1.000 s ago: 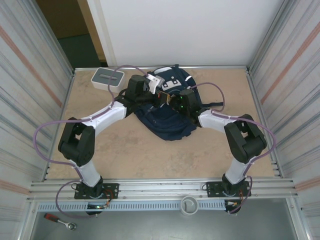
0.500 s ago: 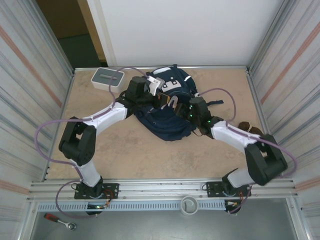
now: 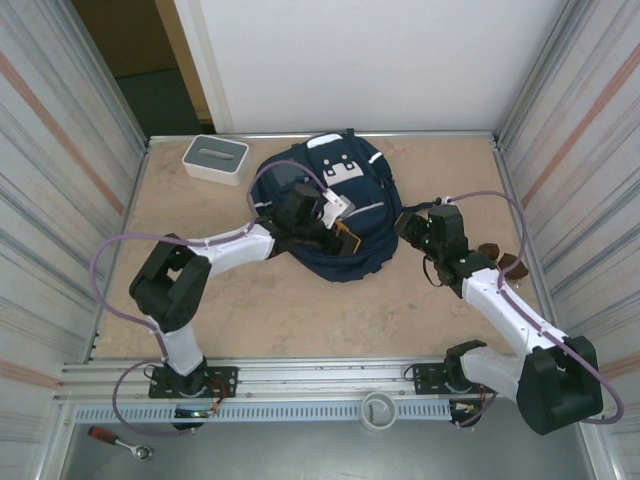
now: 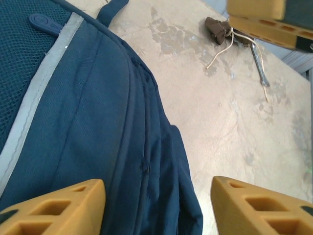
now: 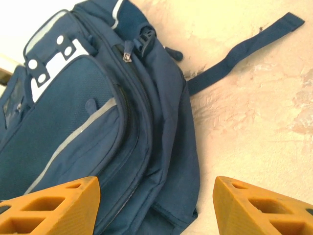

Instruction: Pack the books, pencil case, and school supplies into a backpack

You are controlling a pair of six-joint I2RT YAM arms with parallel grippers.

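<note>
The navy-blue backpack [image 3: 345, 180] lies front up on the table's far middle, its zips drawn shut in the right wrist view of the backpack [image 5: 93, 122]. My left gripper [image 3: 345, 234] hovers over its near part, open, with only fabric below the gap in the left wrist view of my left gripper [image 4: 156, 196]. My right gripper [image 3: 413, 233] stands just off the pack's right side, open and holding nothing, as my right gripper [image 5: 156, 198] shows above the pack's edge and bare table. The books, pencil case and school supplies are hidden.
A white box with a grey top [image 3: 215, 158] sits at the far left. A loose strap [image 5: 244, 46] trails right of the pack. A small brown object [image 3: 490, 252] lies near the right wall, and a thin metal tool [image 4: 259, 63] lies beside it. Metal walls close in both sides.
Both grippers have opened. The right arm has swung right, off the backpack. The left gripper has slid nearer across the pack, which now lies flatter.
</note>
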